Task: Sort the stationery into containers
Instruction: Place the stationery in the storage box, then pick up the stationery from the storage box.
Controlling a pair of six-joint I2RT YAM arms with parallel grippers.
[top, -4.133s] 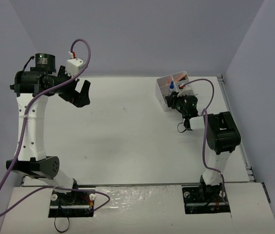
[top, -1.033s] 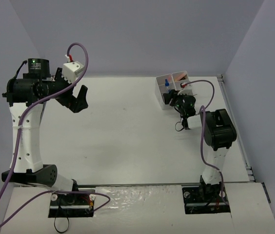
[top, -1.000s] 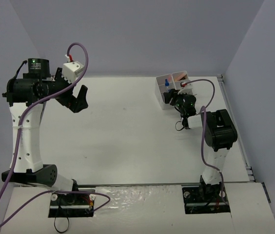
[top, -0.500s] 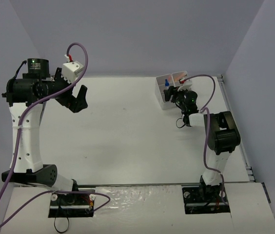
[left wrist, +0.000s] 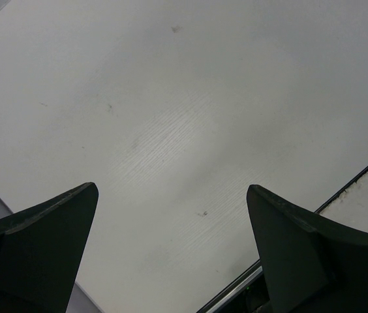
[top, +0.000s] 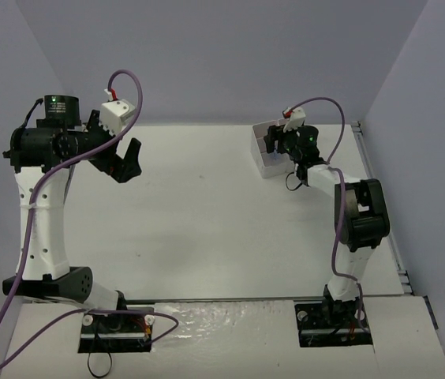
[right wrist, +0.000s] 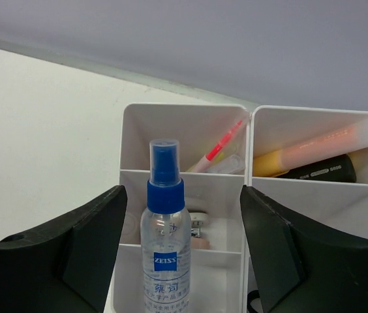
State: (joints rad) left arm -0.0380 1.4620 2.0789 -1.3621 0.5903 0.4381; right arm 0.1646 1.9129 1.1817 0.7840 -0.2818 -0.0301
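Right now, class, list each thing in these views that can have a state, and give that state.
organiser: upright, open-topped.
left gripper: open, empty, above the table.
right gripper: open, empty, facing the organiser.
spray bottle: upright, cap on, in the organiser.
pink pen: leaning in a back compartment.

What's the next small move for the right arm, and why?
Probably lift the right gripper straight up and back. Its jaws stand open either side of the upright spray bottle in the organiser box, not touching it, and no loose stationery shows on the table, so a clean retreat without tipping the bottle seems right.
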